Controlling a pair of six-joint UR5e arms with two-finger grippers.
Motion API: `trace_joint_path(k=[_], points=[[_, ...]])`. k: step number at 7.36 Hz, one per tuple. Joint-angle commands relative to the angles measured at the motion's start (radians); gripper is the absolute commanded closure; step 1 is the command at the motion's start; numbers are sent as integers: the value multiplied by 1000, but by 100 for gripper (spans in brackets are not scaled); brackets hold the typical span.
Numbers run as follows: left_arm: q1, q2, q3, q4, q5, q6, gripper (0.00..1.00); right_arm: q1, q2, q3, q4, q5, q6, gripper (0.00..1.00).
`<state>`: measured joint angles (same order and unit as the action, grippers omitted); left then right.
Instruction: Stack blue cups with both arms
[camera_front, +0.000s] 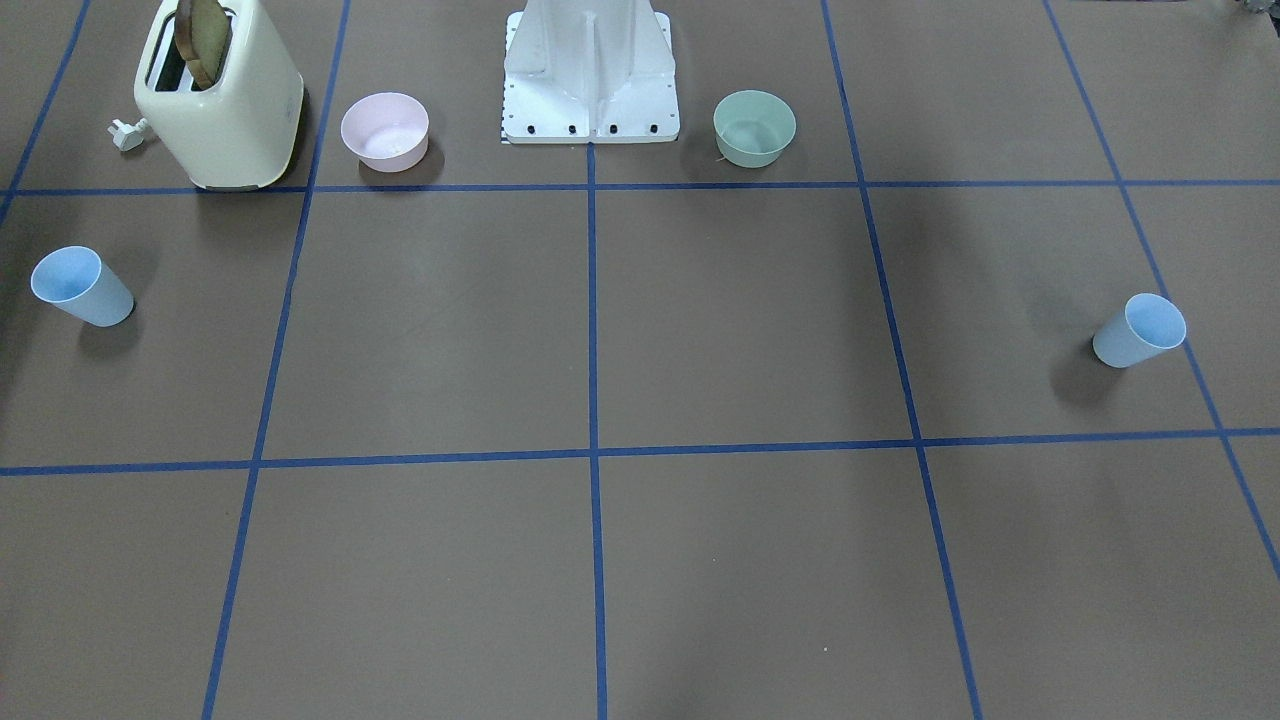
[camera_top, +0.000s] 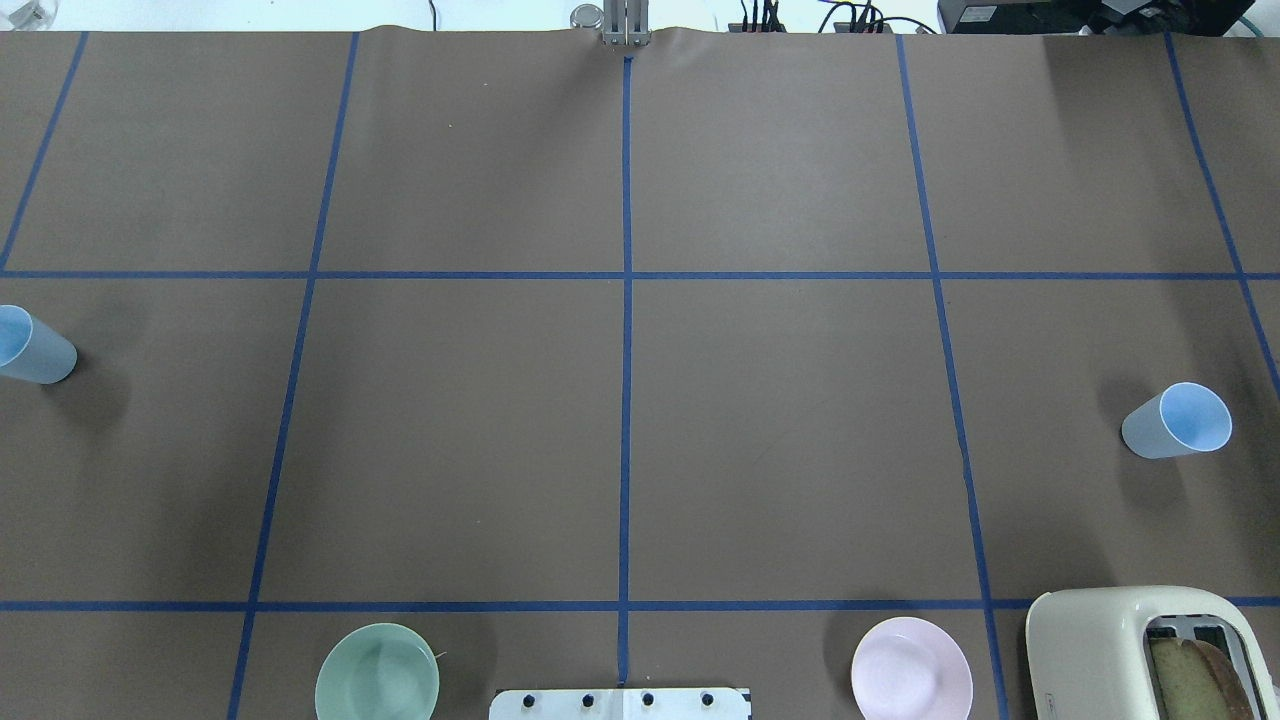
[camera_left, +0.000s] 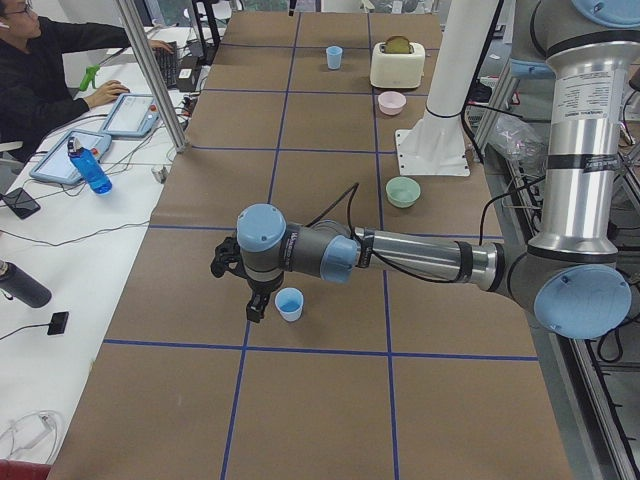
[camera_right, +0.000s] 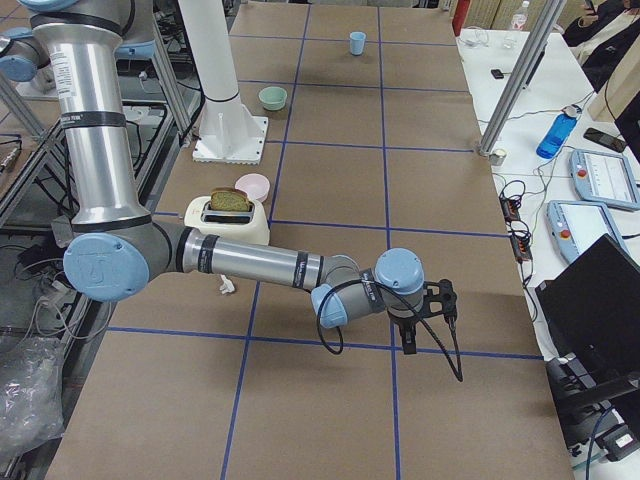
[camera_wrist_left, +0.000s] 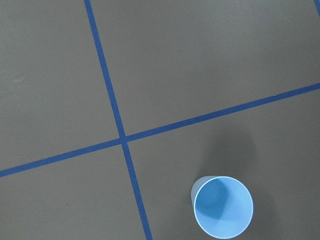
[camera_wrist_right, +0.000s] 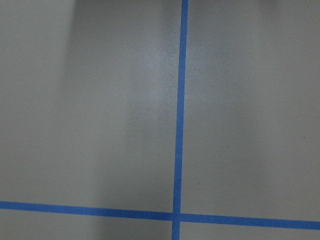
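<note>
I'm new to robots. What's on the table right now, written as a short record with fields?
Cups: two, blue, upright, unstacked, far apart on the table
Left cup: left gripper near it, not gripping it
Right cup: standing free
Right gripper: well above the table, holding nothing visible
Grippers open or shut: both open
Bowls: pink bowl and green bowl, either side of the base
Toaster: bread in one slot
</note>
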<state>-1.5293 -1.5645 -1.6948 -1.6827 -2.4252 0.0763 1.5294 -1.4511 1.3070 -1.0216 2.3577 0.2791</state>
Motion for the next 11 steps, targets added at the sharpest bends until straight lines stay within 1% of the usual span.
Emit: trace_joint_path(k=[1, 2, 3, 4, 5, 6, 7, 8, 9, 10, 11], points=[[0, 1, -2, 0, -3, -4, 2, 0, -5, 1, 3, 2, 2, 0], [0, 0, -2, 0, -2, -7, 2, 0, 0, 20, 9, -1, -1, 0], [0, 0, -3, 0, -2, -9, 2, -6, 0, 5, 2, -8, 2, 0], [1, -5, -6, 0, -2, -13, 2, -11, -17, -14, 5, 9, 6, 0], [3, -12, 3, 1, 0, -10, 2, -12, -41, 35, 17, 38, 62, 0], [8, -20, 9, 1, 2, -13, 2, -26, -44, 55, 40, 57, 162, 0], [11, -40, 27, -3, -2, -53, 2, -58, -87, 73, 105, 70, 181, 0], [38, -48, 68, -71, 0, -85, 2, -86, -131, 116, 144, 74, 213, 0], [81, -69, 164, -200, 3, -128, 2, -135, -174, 197, 144, 69, 306, 0], [116, -86, 254, -336, 8, -197, 2, -147, -207, 246, 144, 71, 331, 0], [156, -86, 285, -421, 11, -269, 3, -147, -215, 258, 143, 74, 331, 0]])
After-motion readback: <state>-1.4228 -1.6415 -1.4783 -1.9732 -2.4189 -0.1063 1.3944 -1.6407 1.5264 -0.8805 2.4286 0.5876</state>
